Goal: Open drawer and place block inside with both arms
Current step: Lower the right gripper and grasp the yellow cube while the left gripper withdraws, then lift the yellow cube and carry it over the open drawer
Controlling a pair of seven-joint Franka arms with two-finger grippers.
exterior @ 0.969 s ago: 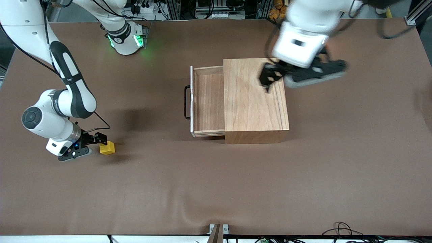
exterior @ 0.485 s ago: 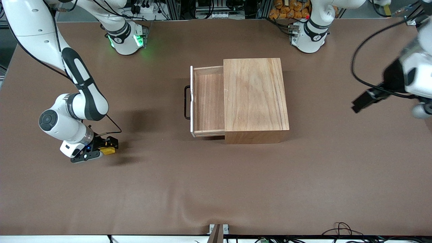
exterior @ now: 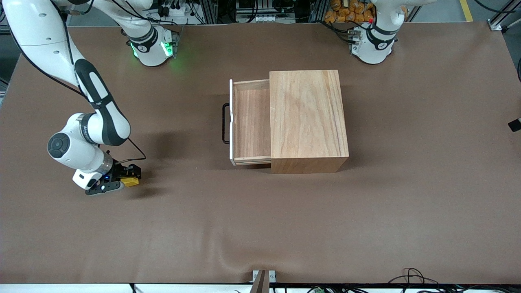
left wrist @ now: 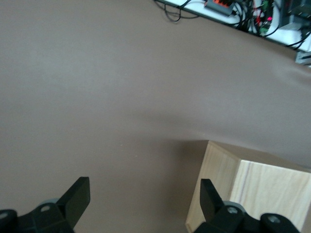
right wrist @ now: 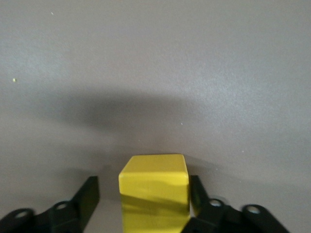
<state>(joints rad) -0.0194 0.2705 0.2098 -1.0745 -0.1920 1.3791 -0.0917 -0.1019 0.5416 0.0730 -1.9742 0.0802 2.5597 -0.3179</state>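
Note:
The drawer stands pulled out of the wooden box toward the right arm's end, and it holds nothing. Its black handle faces that end. The yellow block sits on the table near the right arm's end. My right gripper is low around it. In the right wrist view the block lies between the open fingers, one touching it and one apart. My left gripper is open and empty over bare table, beside a corner of the box. Only a black tip shows in the front view.
The brown table cover lies flat around the box. The arm bases stand along the edge farthest from the front camera. Cables lie at the edge nearest it.
My left arm has swung from over the box out past the left arm's end of the table. My right gripper has moved down and toward the box so its fingers straddle the block.

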